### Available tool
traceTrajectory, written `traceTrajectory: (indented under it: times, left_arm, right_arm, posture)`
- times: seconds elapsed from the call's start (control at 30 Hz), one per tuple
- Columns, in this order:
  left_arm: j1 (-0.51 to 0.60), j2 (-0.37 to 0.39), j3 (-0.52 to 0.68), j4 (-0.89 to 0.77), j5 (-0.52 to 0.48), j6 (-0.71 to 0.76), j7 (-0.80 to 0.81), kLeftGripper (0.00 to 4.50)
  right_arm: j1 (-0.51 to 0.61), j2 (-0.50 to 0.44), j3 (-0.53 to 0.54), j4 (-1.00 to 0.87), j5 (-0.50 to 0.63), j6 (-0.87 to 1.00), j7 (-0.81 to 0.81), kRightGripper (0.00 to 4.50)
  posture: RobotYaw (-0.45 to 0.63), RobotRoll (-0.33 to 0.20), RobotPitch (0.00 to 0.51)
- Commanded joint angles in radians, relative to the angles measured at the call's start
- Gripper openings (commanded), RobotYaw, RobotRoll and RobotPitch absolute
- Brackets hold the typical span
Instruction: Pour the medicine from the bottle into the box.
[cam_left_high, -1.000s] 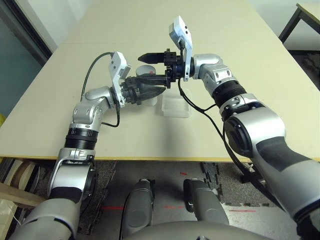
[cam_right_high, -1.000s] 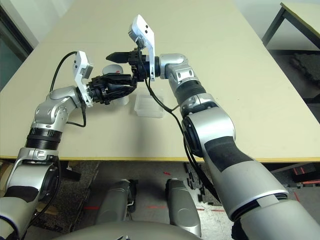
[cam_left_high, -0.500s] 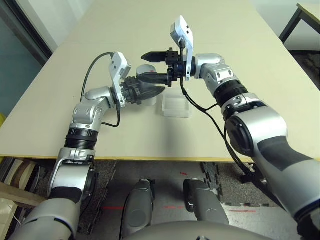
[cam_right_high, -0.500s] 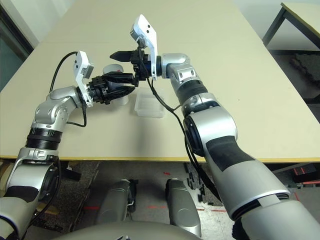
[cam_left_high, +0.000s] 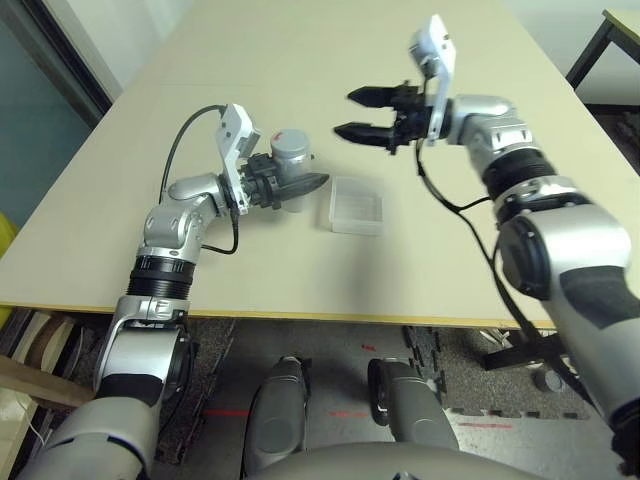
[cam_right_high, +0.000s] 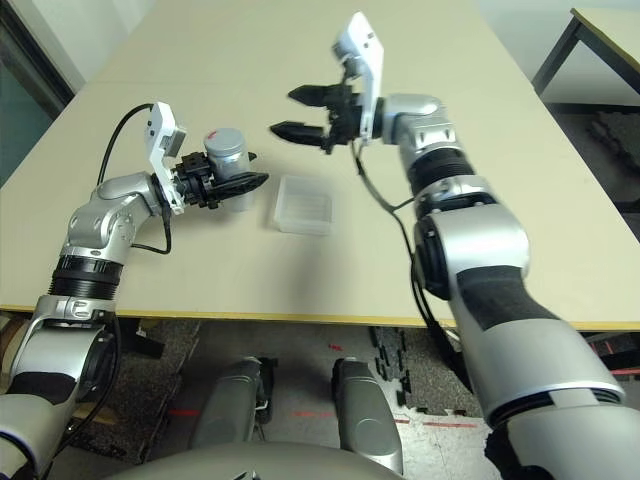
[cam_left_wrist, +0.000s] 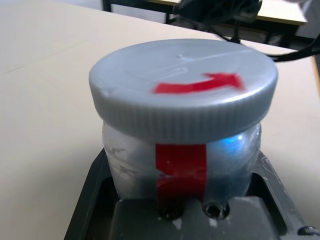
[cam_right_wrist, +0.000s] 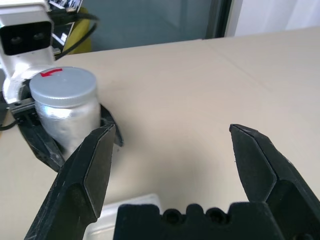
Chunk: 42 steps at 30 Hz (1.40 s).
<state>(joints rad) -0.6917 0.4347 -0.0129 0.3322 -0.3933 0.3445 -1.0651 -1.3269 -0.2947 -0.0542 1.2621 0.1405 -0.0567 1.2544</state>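
Bottle upright near counter's front edge, left of centre, cap on; your left fingers grip it. Box just right. Your right fingers, open, empty, must travel left to reach the cap.

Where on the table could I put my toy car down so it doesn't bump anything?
Try the wide bare part of the table beyond the bottle and both grippers, or the strip between the clear box and the robot's near table edge. It's crowded where the left gripper holds the bottle beside the box.
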Motion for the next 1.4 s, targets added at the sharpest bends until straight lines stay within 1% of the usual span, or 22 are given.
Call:
traceTrajectory:
  times: [0.03,0.17,0.4,0.53,0.77,1.1,1.4]
  left_arm:
    - [0.005,0.006,0.001,-0.003,0.004,-0.008,-0.01,2.65]
    - [0.004,0.009,0.004,0.006,0.007,-0.012,-0.01,2.65]
    - [-0.004,0.007,0.003,0.019,0.011,-0.018,-0.01,2.65]
    - [-0.01,0.003,-0.001,0.027,0.014,-0.023,-0.008,2.65]
    - [-0.017,-0.006,-0.008,0.04,0.017,-0.033,-0.01,2.65]
    - [-0.015,-0.009,-0.011,0.027,0.014,-0.029,-0.012,2.65]
    - [-0.006,-0.006,-0.011,0.014,0.011,-0.024,-0.013,2.65]
  right_arm:
    - [0.0,-0.002,-0.003,0.01,-0.019,-0.001,0.008,4.5]
    - [-0.002,0.004,-0.002,-0.001,-0.016,0.006,0.07,4.5]
    - [0.001,0.041,0.002,-0.042,0.003,0.031,0.232,4.5]
    - [0.0,0.074,0.003,-0.076,0.012,0.042,0.265,4.5]
    - [0.004,0.13,0.001,-0.106,0.013,0.037,0.228,4.5]
    - [-0.005,0.197,0.006,-0.085,-0.002,0.01,0.138,4.5]
    - [-0.014,0.218,0.011,-0.063,-0.02,-0.012,0.067,4.5]
  posture:
    - [0.01,0.0,0.123]
    - [0.0,0.0,0.124]
    - [0.0,0.0,0.125]
    - [-0.01,0.0,0.124]
    - [-0.01,0.0,0.122]
    - [0.0,0.0,0.124]
    - [0.01,0.0,0.126]
